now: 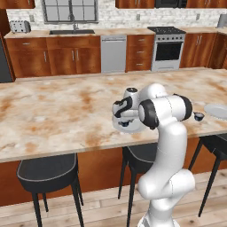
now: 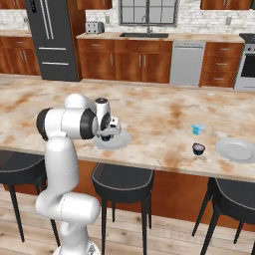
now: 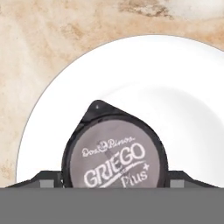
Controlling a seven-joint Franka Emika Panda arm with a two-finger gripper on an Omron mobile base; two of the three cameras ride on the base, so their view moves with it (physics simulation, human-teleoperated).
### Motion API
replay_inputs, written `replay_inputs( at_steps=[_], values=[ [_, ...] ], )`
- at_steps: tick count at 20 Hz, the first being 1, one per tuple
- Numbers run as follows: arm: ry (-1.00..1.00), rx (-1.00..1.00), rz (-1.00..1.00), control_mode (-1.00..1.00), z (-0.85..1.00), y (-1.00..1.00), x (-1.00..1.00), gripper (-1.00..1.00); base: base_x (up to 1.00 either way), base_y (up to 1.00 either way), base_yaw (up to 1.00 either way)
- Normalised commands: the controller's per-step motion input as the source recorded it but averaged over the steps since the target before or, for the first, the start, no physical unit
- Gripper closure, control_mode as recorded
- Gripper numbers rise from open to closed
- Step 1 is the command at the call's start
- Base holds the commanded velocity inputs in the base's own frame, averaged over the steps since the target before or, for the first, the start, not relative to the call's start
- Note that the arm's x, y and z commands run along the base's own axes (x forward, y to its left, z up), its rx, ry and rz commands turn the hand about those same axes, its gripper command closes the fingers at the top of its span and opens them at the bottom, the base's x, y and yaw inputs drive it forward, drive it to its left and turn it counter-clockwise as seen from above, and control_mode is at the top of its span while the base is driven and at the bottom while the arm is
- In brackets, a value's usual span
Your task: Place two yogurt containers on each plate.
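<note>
My gripper (image 3: 114, 177) hangs low over the near plate (image 3: 175, 87), one finger on each side of a dark yogurt cup (image 3: 114, 148) with a "Griego Plus" lid; the jaws press against its sides. I cannot tell whether the cup rests on the plate or hangs just above it. From the base, the gripper (image 1: 125, 124) (image 2: 107, 135) stands above this plate (image 1: 135, 130) (image 2: 122, 141) near the counter's front edge. To the right lie a second plate (image 2: 236, 149) (image 1: 217, 111), another dark cup (image 2: 198, 148) (image 1: 198, 116) beside it, and a light blue boxy cup (image 2: 198, 129).
The marble island counter (image 2: 159, 109) stretches wide behind the plates. Black stools (image 1: 46, 173) (image 2: 122, 182) stand under its front edge. Cabinets, a sink and an oven line the back wall.
</note>
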Motion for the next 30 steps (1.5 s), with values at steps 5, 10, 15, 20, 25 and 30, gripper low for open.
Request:
replay_inputs(
  at_steps=[5,10,15,20,25,30],
  values=[
    [-0.01,0.00,0.00,-1.00,0.00,-0.04,-0.10,-1.00,0.00,0.00,0.00],
    [0.00,0.00,0.00,-1.00,0.58,-0.03,-0.15,-1.00,0.00,0.00,0.00],
    [-0.01,0.00,0.02,-1.00,0.55,-0.24,-0.88,-1.00,0.00,0.00,0.00],
    [-0.05,0.00,0.05,-1.00,0.23,-0.14,-1.00,-1.00,0.00,0.00,0.00],
    [-0.09,0.00,0.06,-1.00,0.07,0.00,-0.92,-1.00,0.00,0.00,0.00],
    [-0.06,0.00,0.00,-1.00,0.67,0.00,-0.51,-1.00,0.00,0.00,0.00]
  ],
)
